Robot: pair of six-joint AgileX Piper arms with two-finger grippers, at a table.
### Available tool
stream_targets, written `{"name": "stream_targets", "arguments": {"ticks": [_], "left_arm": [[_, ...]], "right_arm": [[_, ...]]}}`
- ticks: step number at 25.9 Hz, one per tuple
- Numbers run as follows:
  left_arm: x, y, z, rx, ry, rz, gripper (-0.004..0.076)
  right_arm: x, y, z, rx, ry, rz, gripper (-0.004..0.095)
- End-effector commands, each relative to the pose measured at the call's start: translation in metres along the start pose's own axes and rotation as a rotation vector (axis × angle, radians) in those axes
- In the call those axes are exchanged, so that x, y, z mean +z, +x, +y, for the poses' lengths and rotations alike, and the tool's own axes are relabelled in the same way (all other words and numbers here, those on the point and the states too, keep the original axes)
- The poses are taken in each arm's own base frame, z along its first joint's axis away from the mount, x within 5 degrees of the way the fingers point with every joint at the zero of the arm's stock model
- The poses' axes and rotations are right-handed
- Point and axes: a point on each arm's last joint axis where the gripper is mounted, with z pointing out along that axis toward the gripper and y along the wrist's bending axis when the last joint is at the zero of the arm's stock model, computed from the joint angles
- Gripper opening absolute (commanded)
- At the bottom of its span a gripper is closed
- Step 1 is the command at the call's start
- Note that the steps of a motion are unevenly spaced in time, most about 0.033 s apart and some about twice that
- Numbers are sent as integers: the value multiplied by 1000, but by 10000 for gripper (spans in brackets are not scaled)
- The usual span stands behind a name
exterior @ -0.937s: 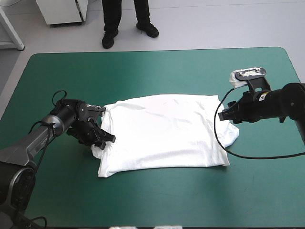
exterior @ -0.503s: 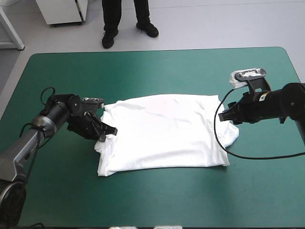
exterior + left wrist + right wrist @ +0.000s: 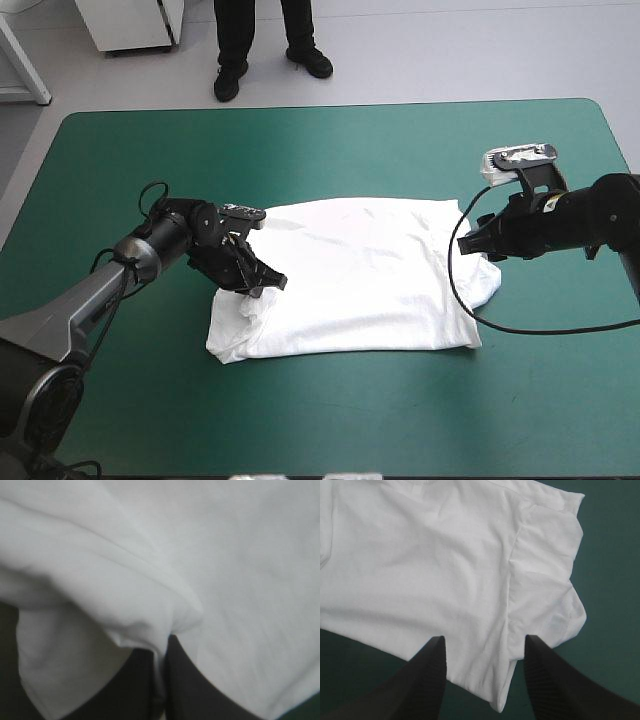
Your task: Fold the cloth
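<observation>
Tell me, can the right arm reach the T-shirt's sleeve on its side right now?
Probably yes: the right pincer is open at that edge of the T-shirt, the sleeve lies just ahead of it, and nothing sits between them.

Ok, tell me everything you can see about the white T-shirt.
The T-shirt is white and short-sleeved, of thin soft fabric. It lies mostly flat, with light creases, in the middle of the teal-green cover. Its left edge is lifted and bunched inward, pinched in the left claw, which is shut on the fabric. On the right side a sleeve lies spread on the cover. The right claw hangs open over that edge, gripping nothing.
</observation>
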Motion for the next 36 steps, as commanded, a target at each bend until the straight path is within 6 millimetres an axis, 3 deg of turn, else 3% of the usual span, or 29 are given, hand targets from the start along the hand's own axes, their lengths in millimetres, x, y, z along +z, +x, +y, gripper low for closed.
{"name": "stream_targets", "arguments": {"ticks": [1,4,7,11,20,25,30,36], "left_arm": [[-8,-9,-2,17,-15,-65,-9],[10,-9,3,29,-34,3,29],[5,-7,-2,27,11,64,251],[-31,-2,-9,61,10,32,575],[-125,27,-26,114,9,-121,595],[-178,43,-38,148,31,-305,595],[-199,48,-42,163,32,-371,595],[-200,48,-43,166,31,-376,595]], "right_arm": [[-17,-6,3,-26,28,-82,459],[-17,-6,2,-27,32,-80,459],[-17,-6,2,-27,32,-77,459],[-17,-6,1,-31,41,-75,459],[-15,-2,-21,21,270,-14,493],[16,-7,-41,114,280,77,559],[63,-15,-53,159,219,140,560],[118,-14,-70,180,212,255,560]]}}
